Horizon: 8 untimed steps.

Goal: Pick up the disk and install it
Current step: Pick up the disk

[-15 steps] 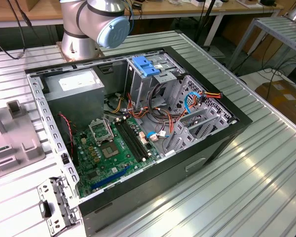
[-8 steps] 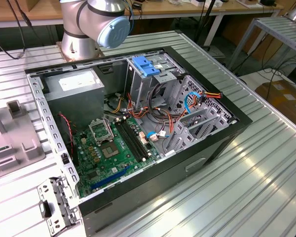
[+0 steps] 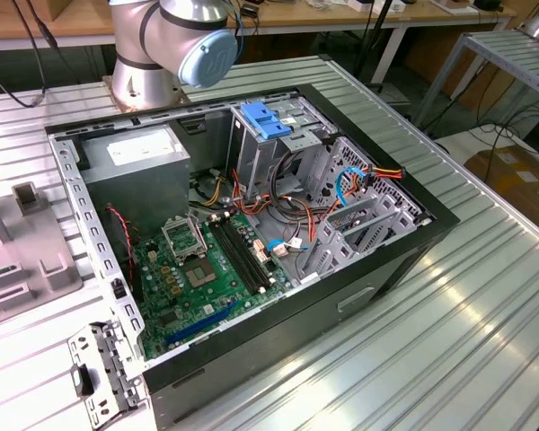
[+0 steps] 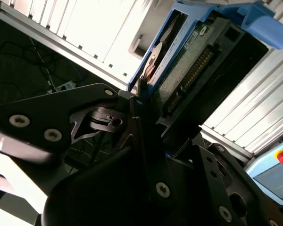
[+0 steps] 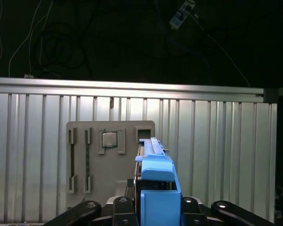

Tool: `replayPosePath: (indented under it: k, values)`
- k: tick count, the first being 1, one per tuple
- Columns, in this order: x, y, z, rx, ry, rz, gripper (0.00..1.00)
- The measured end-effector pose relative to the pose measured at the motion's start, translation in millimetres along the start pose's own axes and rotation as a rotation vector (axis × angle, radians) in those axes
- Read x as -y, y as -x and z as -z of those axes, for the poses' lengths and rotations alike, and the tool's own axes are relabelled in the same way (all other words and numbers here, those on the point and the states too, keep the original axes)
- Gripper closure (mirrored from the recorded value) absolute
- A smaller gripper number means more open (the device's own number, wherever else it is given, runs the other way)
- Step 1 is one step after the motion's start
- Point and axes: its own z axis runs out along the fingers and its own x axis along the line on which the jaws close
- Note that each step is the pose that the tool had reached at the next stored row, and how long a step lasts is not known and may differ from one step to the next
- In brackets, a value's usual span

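The gripper (image 5: 156,209) holds the disk (image 5: 156,181) pinched between its two fingers (image 5: 124,206), the blue-framed end jutting out beyond them

The arm (image 3: 175,40) rises from its silver base (image 3: 139,85) at the far edge of the table (image 3: 449,296), toward the exterior view's left, with 1 blue-capped joint (image 3: 207,56) bent over above the base. In both wrist views the gripper (image 5: 156,209) (image 4: 137,101) has its 2 black fingers (image 5: 124,207) pressed against opposite sides of the disk (image 5: 155,181), which is held edge-on between them.
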Motion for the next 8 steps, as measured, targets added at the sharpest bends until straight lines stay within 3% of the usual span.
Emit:
replayPosePath:
  k: [8]
  values:
    - [-0.1,-3.6,0.1,0.0000,0.0000,0.000,0.64]
